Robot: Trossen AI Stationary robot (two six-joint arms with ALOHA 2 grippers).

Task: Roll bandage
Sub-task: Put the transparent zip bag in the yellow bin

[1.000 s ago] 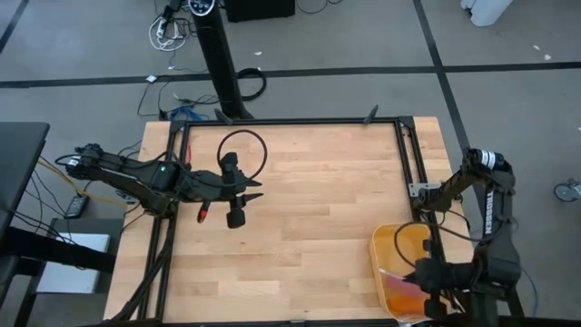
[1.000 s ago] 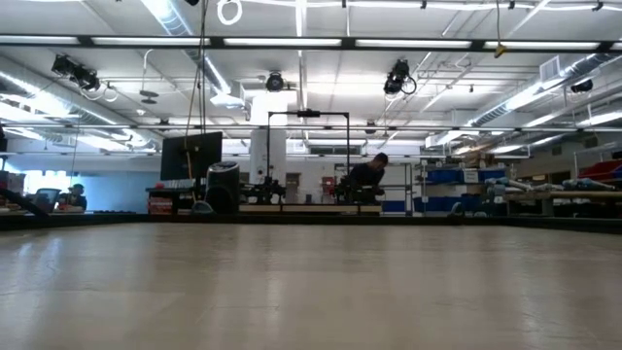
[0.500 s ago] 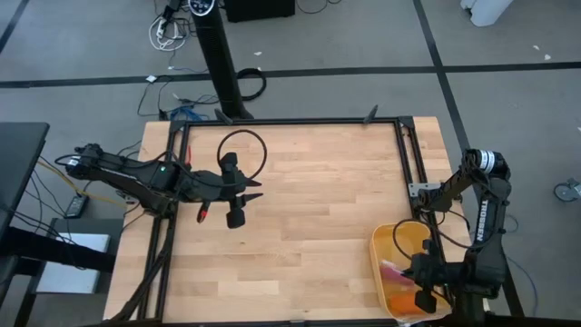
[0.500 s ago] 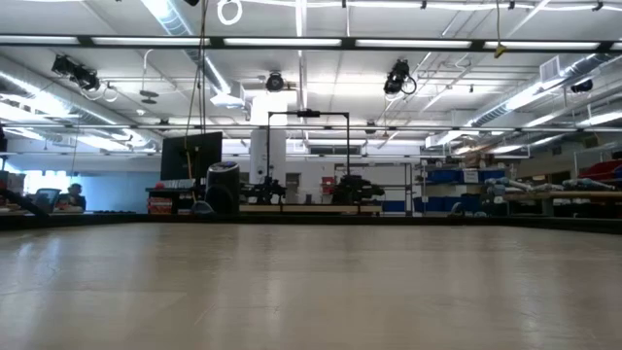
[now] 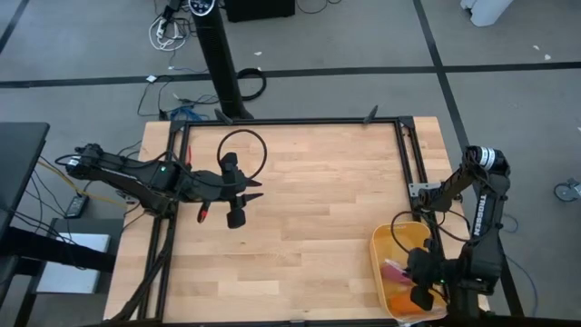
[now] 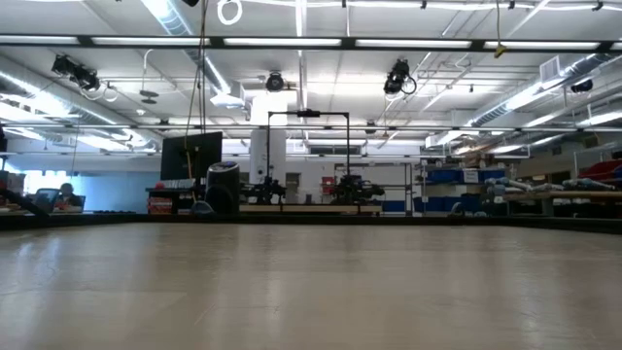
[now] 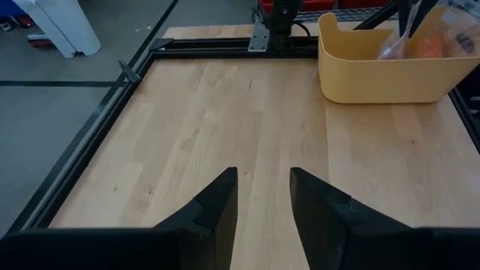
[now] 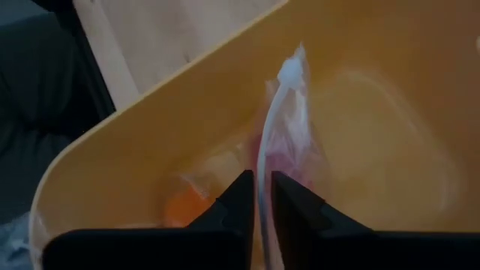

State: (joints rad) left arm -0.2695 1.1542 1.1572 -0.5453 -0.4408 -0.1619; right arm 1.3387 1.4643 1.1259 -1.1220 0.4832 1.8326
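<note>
A yellow bin [image 5: 376,259] stands at the table's near right corner. In it lies a clear crinkled plastic bag [image 8: 291,90] with the pink bandage [image 8: 279,154] inside; the bandage [image 5: 394,270] also shows pink from above. My right gripper [image 8: 259,196] reaches down into the bin, its fingers a narrow gap apart on either side of the bag's upright edge. My left gripper [image 7: 262,196] hangs open over the table's left middle [image 5: 241,202], holding nothing. My right gripper has the bag's thin raised edge [image 8: 261,169] running down into the narrow gap between its two fingers. Whether the fingers touch it, I cannot tell. They come from above, slanting down into the bin. The bag rests on the bin's floor.
A small orange object [image 8: 184,207] lies in the bin beside the bag. Black rails frame the wooden table [image 5: 318,182]. A black cable loop [image 5: 242,150] lies near the left arm. The bin's wall [image 7: 375,79] faces the open tabletop.
My right gripper has sunk into the yellow bin and shifted slightly toward the table's far edge, rolling its wrist as it went. The left arm has kept still.
</note>
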